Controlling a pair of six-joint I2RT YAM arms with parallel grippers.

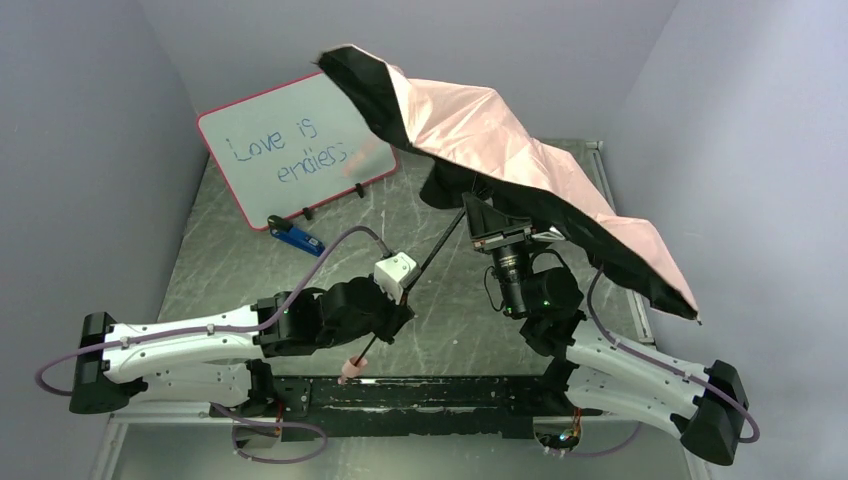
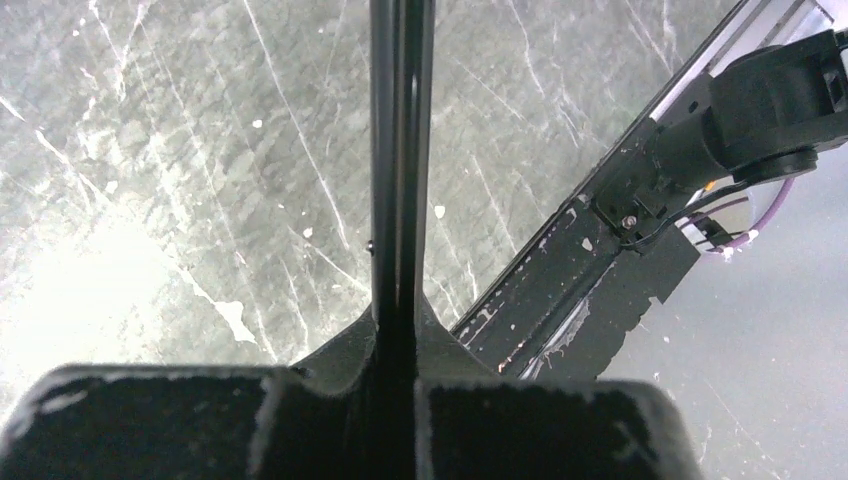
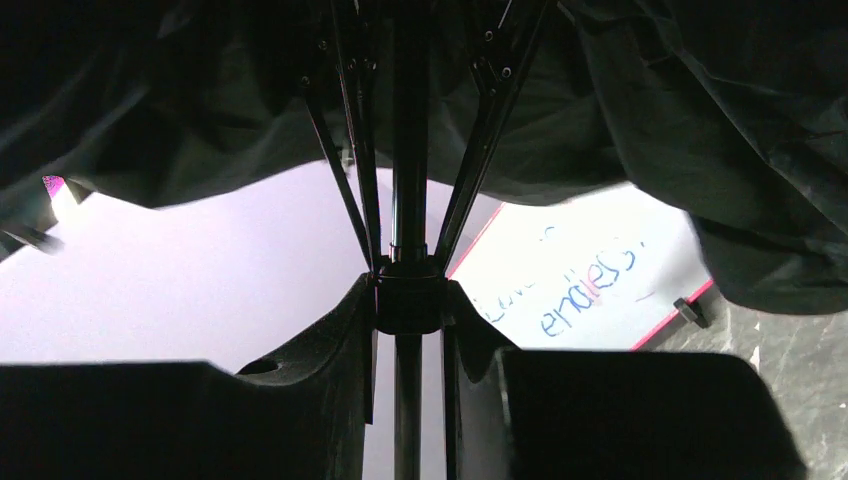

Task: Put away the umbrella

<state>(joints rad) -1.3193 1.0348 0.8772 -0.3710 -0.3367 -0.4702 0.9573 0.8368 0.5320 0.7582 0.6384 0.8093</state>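
The umbrella (image 1: 520, 140) hangs open over the table (image 1: 240, 270) toward 1 o'clock, pink side up, its handle (image 1: 346, 372) pointing to 7 o'clock. The left gripper (image 2: 400, 335) is clamped on the black shaft (image 2: 400, 150), and the right gripper (image 3: 408, 300) squeezes the runner under the canopy.

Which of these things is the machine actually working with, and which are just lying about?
In the job: umbrella, held by left fingers and right fingers.
Lying about: whiteboard, blue marker.
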